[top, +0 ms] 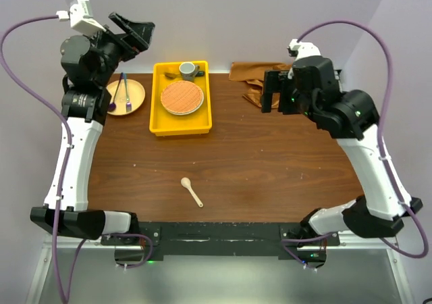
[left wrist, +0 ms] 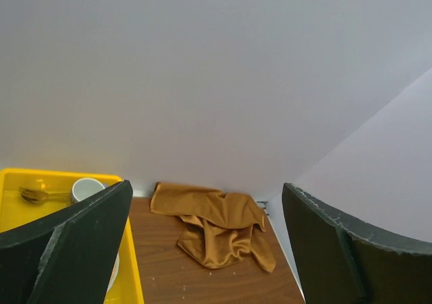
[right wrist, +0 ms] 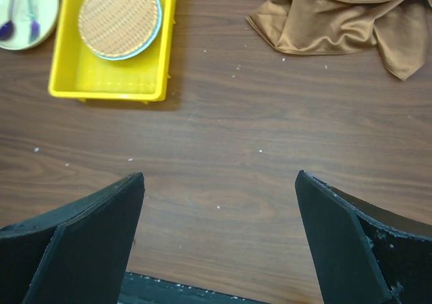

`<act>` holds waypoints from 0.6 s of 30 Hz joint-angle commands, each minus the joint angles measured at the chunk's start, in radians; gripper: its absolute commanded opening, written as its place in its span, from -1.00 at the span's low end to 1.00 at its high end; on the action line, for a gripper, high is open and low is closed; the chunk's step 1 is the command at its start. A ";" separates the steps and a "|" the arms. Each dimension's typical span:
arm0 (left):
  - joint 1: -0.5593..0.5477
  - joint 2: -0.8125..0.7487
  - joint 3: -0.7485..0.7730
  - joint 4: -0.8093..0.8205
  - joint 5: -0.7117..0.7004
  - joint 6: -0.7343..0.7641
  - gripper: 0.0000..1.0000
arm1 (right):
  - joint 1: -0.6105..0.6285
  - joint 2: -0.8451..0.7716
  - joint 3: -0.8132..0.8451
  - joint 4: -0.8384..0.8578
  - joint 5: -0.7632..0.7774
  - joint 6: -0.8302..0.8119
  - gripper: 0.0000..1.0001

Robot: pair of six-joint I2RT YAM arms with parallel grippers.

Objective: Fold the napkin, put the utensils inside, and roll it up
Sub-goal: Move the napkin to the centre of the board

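Observation:
The rust-brown napkin (top: 246, 81) lies crumpled at the table's far right corner; it also shows in the left wrist view (left wrist: 216, 226) and the right wrist view (right wrist: 337, 13). The small cream spoon (top: 192, 191) lies alone on the wood near the front edge, bowl to the upper left. My left gripper (top: 135, 30) is raised high at the back left, open and empty (left wrist: 206, 184), facing the napkin from a distance. My right gripper (top: 273, 96) hovers just in front of the napkin, open and empty (right wrist: 219, 175), over bare wood.
A yellow tray (top: 154, 108) at the back centre holds a round orange woven mat (top: 182, 96) and a grey cup (top: 187, 69). Left of it a cream plate (top: 135, 101) carries a purple spoon and a light blue-purple fork. White walls enclose the back and sides.

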 commanded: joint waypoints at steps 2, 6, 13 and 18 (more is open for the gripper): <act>-0.116 -0.001 -0.032 -0.081 -0.010 0.041 0.95 | -0.043 0.112 0.008 0.142 0.022 0.008 0.97; -0.259 0.015 -0.094 -0.190 -0.014 0.109 0.90 | -0.145 0.201 -0.082 0.340 -0.155 0.025 0.97; -0.422 -0.056 -0.271 -0.243 -0.010 0.236 0.88 | -0.320 0.517 -0.027 0.521 -0.147 0.090 0.96; -0.465 -0.119 -0.332 -0.241 -0.068 0.366 0.96 | -0.422 0.695 -0.051 0.697 -0.124 0.186 0.96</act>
